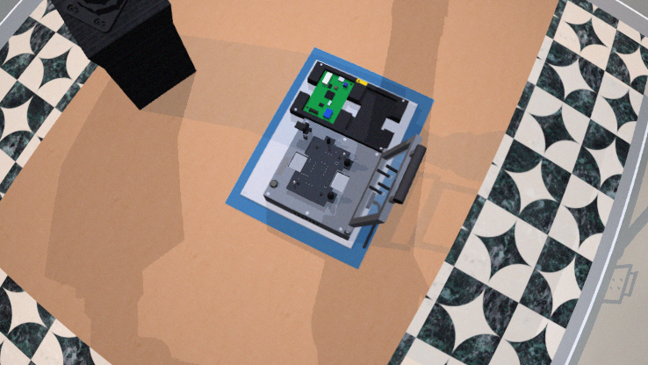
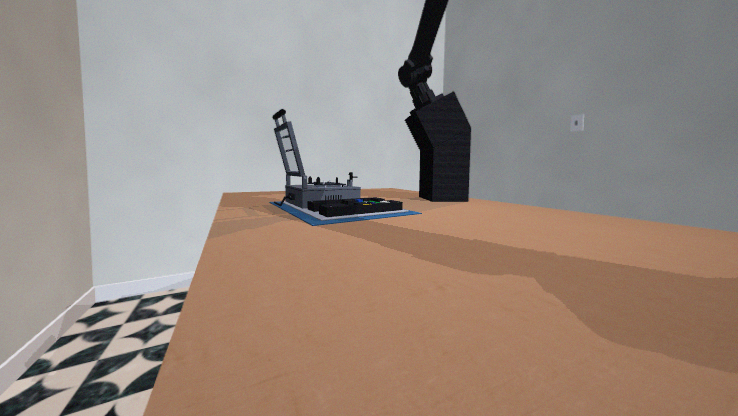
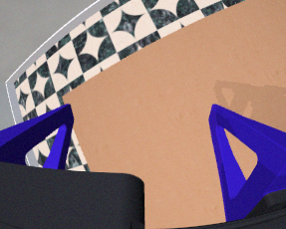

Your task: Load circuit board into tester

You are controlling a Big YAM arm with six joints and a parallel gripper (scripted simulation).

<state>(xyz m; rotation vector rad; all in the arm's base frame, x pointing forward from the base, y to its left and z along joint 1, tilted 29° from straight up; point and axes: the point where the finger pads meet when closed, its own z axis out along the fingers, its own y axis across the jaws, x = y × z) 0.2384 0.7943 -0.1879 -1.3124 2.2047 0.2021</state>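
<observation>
The green circuit board [image 1: 330, 96] lies face up in the left pocket of the black tray [image 1: 354, 105]; its white connector end points to the far side, away from the tester. The grey tester [image 1: 318, 175] stands next to the tray with its lid [image 1: 388, 180] swung open and nearly upright, as the exterior view shows [image 2: 288, 147]. The dark plate with the pins [image 1: 319, 164] is bare. My gripper [image 3: 141, 112] shows only in the wrist view; its blue fingers are wide open and empty, high above the table and away from the fixture.
Tray and tester rest on a grey plate on a blue mat [image 1: 329, 160] at the table's middle. The arm's black base [image 1: 119, 26] stands at the table's left edge. The tray's right pocket [image 1: 378, 119] is empty.
</observation>
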